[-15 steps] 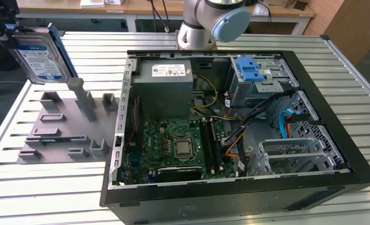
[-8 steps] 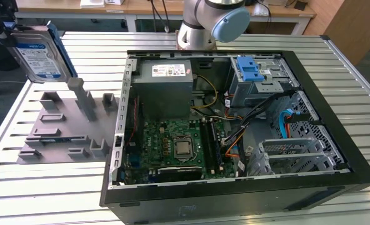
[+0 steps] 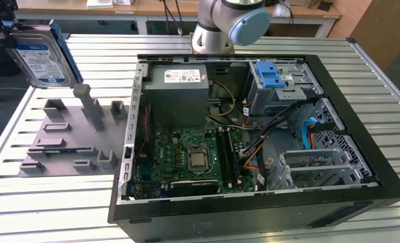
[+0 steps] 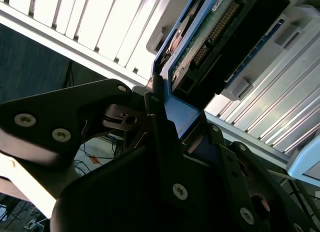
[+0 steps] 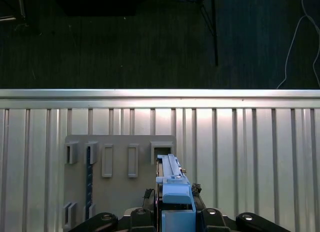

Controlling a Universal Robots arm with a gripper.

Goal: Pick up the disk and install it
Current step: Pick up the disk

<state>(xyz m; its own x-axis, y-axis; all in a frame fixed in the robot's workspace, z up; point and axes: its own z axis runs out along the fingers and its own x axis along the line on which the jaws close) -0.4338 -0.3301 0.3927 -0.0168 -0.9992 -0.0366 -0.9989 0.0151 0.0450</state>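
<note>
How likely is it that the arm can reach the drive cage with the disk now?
Probably yes. The end effector holds the disk aloft at the exterior view's left, the case lies open, and nothing stands over the cage; the cables lie beside it.

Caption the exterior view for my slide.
The hand holds the disk over the grey fixture, beside the open computer case on the slatted table.
</note>
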